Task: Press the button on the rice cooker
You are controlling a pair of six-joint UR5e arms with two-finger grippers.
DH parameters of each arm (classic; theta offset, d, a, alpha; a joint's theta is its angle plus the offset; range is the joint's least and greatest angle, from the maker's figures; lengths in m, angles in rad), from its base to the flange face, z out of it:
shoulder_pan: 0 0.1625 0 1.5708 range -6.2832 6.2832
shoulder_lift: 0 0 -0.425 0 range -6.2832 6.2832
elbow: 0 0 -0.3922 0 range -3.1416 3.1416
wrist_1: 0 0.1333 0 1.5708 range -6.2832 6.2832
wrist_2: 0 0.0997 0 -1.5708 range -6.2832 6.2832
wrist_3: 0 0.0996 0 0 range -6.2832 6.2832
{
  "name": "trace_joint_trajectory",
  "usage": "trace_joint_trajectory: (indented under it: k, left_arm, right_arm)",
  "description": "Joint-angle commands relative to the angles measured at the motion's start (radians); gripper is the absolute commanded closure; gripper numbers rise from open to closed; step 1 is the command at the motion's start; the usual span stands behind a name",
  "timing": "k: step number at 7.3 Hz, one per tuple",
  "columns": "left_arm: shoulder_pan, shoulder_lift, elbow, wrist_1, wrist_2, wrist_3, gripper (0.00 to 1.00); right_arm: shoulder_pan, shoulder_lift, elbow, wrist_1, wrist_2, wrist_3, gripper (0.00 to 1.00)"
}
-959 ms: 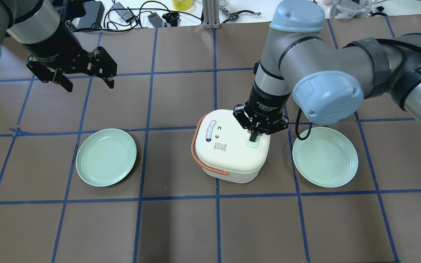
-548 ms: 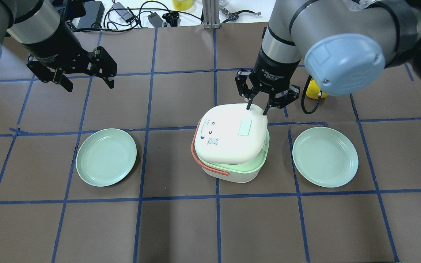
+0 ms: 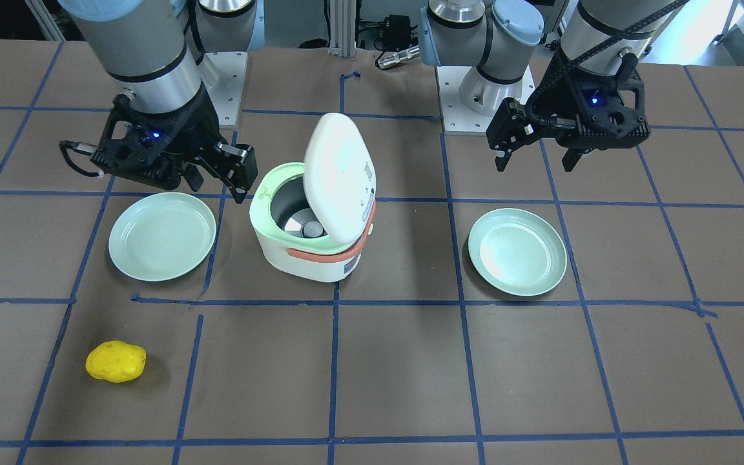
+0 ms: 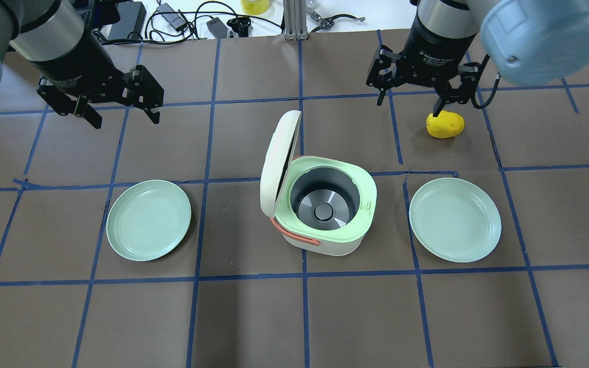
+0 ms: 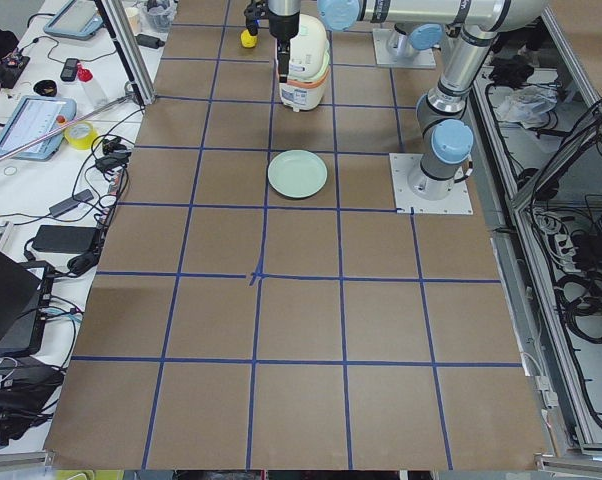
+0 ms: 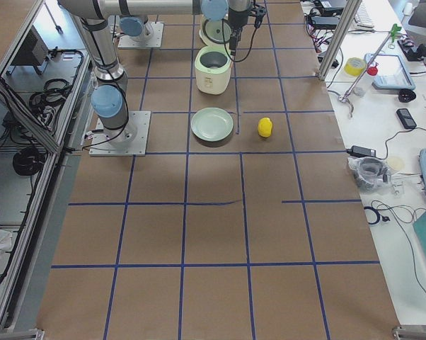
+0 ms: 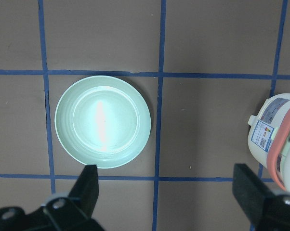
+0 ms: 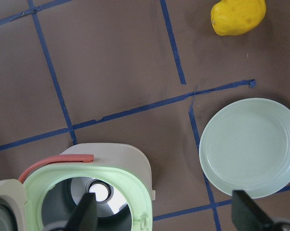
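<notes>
The white rice cooker (image 4: pixel 325 240) stands mid-table with its lid (image 4: pixel 278 156) swung up and open, and the metal pot inside shows. The lid stands edge-on in the overhead view, so the button is hidden there. In the front-facing view a faint pale-green patch, the button (image 3: pixel 346 152), shows near the lid's upper end. My right gripper (image 4: pixel 408 105) is open and empty, raised behind and to the right of the cooker, clear of it. My left gripper (image 4: pixel 125 118) is open and empty, high over the far left.
Two pale green plates lie beside the cooker, one on the left (image 4: pixel 149 220) and one on the right (image 4: pixel 455 220). A yellow lump (image 4: pixel 445 124) lies on the table below my right gripper. Cables and tools sit along the far edge.
The lid went from closed to partly lifted to fully open. My right gripper rose off the button, opened, and moved back and to the right. My left gripper stayed put.
</notes>
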Motion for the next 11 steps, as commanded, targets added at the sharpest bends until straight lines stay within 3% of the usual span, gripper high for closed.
trace_joint_trajectory:
  k: [1,3,8,11]
  left_arm:
    - [0.0,0.0,0.0,0.0,0.0,-0.001,0.0]
    - [0.0,0.0,0.0,0.0,0.0,0.001,0.0]
    - [0.0,0.0,0.0,0.0,0.0,0.001,0.0]
    - [0.0,0.0,0.0,0.0,0.0,0.001,0.0]
  right_arm:
    - [-0.031,-0.001,-0.001,0.005,-0.026,-0.094,0.0]
    - [-0.051,-0.001,0.001,0.028,-0.086,-0.177,0.0]
    - [-0.154,-0.021,-0.001,0.027,-0.079,-0.351,0.0]
    - [-0.153,-0.053,-0.01,0.108,-0.059,-0.332,0.0]
